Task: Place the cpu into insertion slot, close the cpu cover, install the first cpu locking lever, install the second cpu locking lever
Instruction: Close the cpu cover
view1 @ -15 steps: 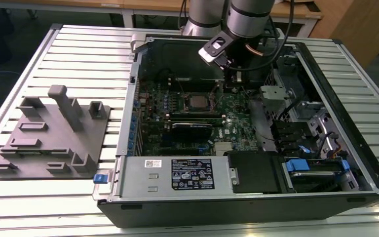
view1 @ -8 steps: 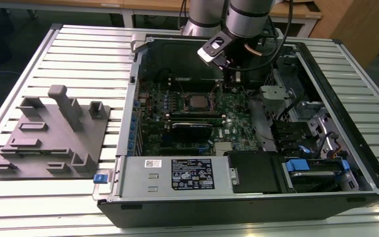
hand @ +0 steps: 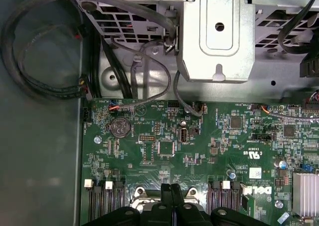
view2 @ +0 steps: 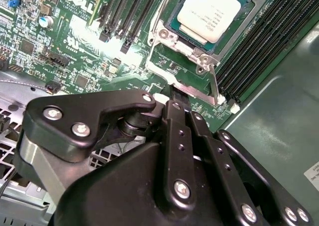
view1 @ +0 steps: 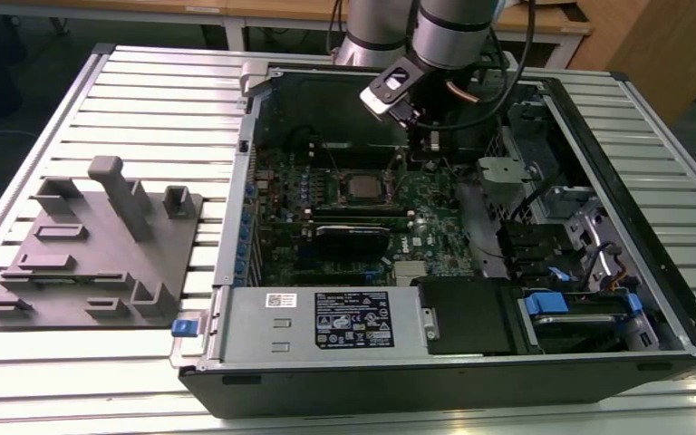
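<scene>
The gripper point(view1: 417, 152) reaches down into the open computer case point(view1: 674, 299), which lies on a slatted metal table point(view1: 142, 109). In both wrist views its fingers point(hand: 167, 193) are pressed together with nothing visible between them, and the tips point(view2: 175, 90) sit just beside the socket's edge, close to a thin metal lever point(view2: 213, 84). Whether they touch the lever cannot be told. The cpu point(view2: 214, 11) lies flat in the insertion slot point(view1: 338, 188) on the green motherboard point(hand: 209, 136), with the cpu cover point(view2: 163, 36) framing its edges. On the exterior view's left, a grey fixture point(view1: 94, 254) rests on the table, close beside the case.
</scene>
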Robot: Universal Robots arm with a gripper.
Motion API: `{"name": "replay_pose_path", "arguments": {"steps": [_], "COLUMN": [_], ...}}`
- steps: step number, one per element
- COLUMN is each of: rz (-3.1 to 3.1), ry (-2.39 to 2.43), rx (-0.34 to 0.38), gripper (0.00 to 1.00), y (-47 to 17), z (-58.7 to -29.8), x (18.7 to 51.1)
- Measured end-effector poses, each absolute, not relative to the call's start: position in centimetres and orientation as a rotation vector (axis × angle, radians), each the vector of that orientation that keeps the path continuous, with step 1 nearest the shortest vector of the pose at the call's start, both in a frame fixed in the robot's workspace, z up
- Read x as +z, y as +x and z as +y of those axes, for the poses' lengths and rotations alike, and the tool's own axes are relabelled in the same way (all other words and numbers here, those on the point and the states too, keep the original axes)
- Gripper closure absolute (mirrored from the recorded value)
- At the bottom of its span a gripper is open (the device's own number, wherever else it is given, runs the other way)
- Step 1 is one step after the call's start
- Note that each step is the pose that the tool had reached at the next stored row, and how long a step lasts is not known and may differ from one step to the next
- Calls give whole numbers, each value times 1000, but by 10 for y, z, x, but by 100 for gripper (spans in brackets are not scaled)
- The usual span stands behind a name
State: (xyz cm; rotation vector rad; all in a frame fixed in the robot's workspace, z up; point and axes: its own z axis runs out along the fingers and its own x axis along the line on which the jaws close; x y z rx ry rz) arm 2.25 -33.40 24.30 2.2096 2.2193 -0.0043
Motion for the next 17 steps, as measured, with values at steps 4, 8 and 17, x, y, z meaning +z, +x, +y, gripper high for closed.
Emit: {"name": "replay_pose_path", "arguments": {"steps": [4,8,17], "rz": [2219,2219,2219], "ry": [2210,2210,2210], "rx": [-4,-4,-4], "gripper": [90,90,90], "y": [21,21,17], "z": [-334,-334,-334], "x": [243,243,243]}}
